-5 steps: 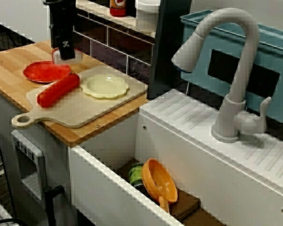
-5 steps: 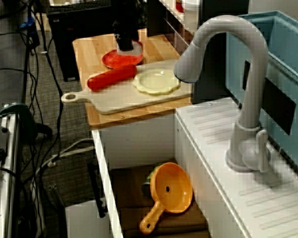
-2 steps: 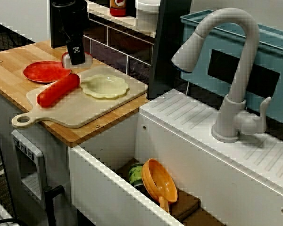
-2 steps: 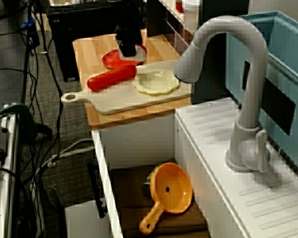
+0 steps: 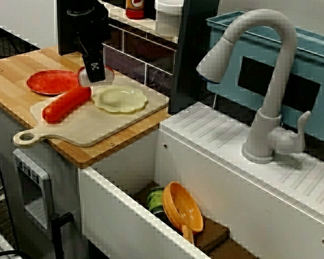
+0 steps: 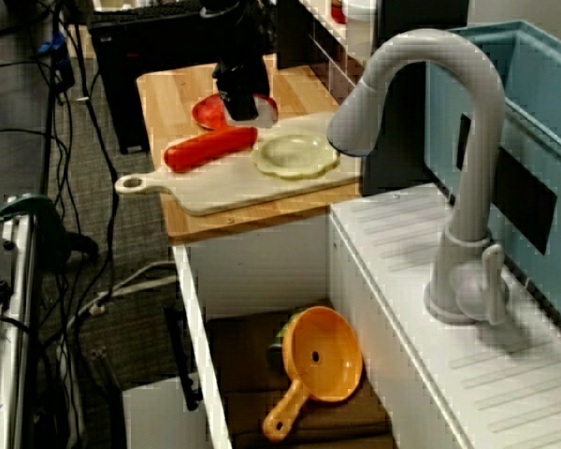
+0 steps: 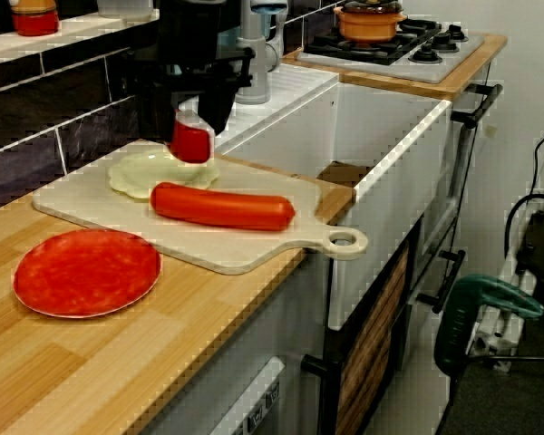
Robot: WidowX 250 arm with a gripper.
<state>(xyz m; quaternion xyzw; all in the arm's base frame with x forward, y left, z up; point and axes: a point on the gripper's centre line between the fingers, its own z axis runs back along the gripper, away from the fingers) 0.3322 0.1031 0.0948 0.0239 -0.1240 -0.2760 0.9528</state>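
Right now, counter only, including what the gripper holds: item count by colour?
Red: 3 (plate, sausage, small red piece in the gripper)
Pale yellow: 1 (scalloped dish)
Beige: 1 (cutting board)
Total: 5

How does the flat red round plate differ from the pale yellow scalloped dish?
The flat red round plate has a smooth circular edge; the pale yellow scalloped dish has a wavy, slightly raised rim. The red plate lies on the bare wooden counter, while the yellow dish lies on the light cutting board beside the red sausage. Both lie flat, right way up, with nothing resting in them.
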